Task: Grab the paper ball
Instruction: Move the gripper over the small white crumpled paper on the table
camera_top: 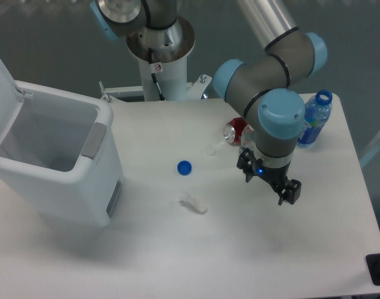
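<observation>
1. Paper ball [194, 202] lay on the white table [314, 249], near the middle, just below and to the right of the blue bottle cap [184, 167] and apart from it.
2. Crumpled paper of that kind was judged very light, soft and springy; it would likely squash a little under the fingers and not slip much, with no risk of breakage.
3. Its shape looked slightly elongated, so closing across the narrower width at the middle seemed the best hold.
4. The gripper [269, 181] hung well to the right of the wad, pointing down, its fingers apart and holding nothing.
5. A red can [235, 131] lay on its side and a blue-labelled plastic bottle [314, 118] stood behind the arm; their labels were too small to read.
6. No legible writing showed on the white bin [59, 162] at the left either.
</observation>
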